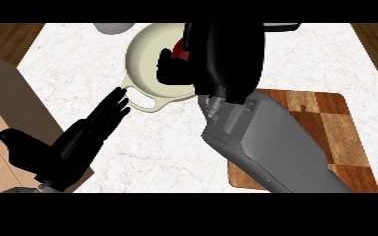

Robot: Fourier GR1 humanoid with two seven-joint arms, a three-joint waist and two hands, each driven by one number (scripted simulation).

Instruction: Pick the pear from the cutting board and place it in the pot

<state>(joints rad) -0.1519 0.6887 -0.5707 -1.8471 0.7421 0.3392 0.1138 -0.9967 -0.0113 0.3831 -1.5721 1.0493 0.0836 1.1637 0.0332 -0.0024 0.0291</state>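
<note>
Now the fingers (171, 72) of the right hand (214, 55) are curling around a red thing (181, 50), probably the pear, though only a small part of it is showing. This hand is holding it over the inside of the cream pot (144, 55), which is standing on the white counter (74, 70). The grey forearm is covering part of the wooden cutting board (325, 125). The left hand (92, 127) is resting open, with straight fingertips just beside the pot's handle (144, 100).

Red pear (180, 49) held above cream pot (145, 60)
</note>
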